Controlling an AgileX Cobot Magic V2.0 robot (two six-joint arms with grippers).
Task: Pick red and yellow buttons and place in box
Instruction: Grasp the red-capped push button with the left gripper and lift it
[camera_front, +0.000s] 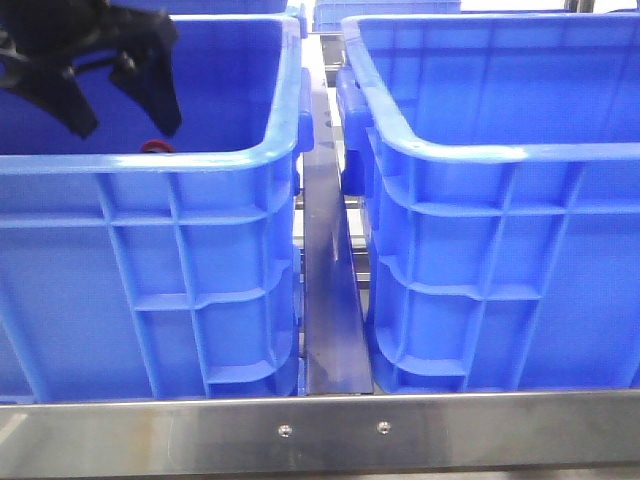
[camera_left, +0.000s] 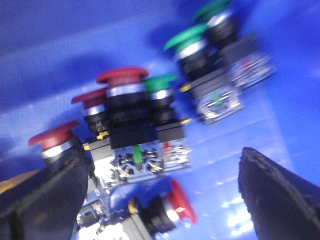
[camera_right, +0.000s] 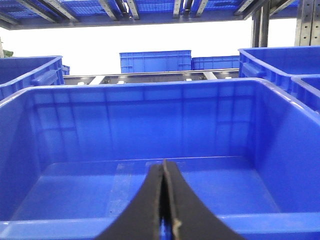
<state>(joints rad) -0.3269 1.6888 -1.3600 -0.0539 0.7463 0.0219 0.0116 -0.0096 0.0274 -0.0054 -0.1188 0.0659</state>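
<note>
Upper left of the front view, your left gripper (camera_front: 125, 128) hangs inside the left crate (camera_front: 200, 250), jaws spread apart, holding nothing. Just below them, at the crate's near rim, a sliver of red button (camera_front: 155, 146) shows. Most of it is hidden behind the rim.

Left wrist view is blurred but readable: a pile of push-button switches lies on the blue crate floor. Red mushroom button (camera_left: 123, 76) sits mid-frame on a black body, with another red cap (camera_left: 91, 97) beside it and one more red cap (camera_left: 53, 134) touching the lower-left finger (camera_left: 45, 195). A red-capped switch (camera_left: 167, 210) lies on its side between the two fingers at the bottom centre, its long axis running roughly across the gap, cap toward the right finger (camera_left: 280, 200). Green buttons (camera_left: 186, 39) sit in the upper right; leave those. A yellow button is partly visible at the lower left, behind the left finger.

Right gripper (camera_right: 164, 210) has its jaws pressed together with nothing between them, hovering over the empty right crate (camera_right: 160, 130), which I judge to be the drop box.

Left arm is clearly the nearer one. Your next move turns on the tipped-over red switch lying straight ahead of the open jaws: you'd likely need to descend and close across its black body, not the cap. Risk: neighbouring switches are touching and may drag along.
</note>
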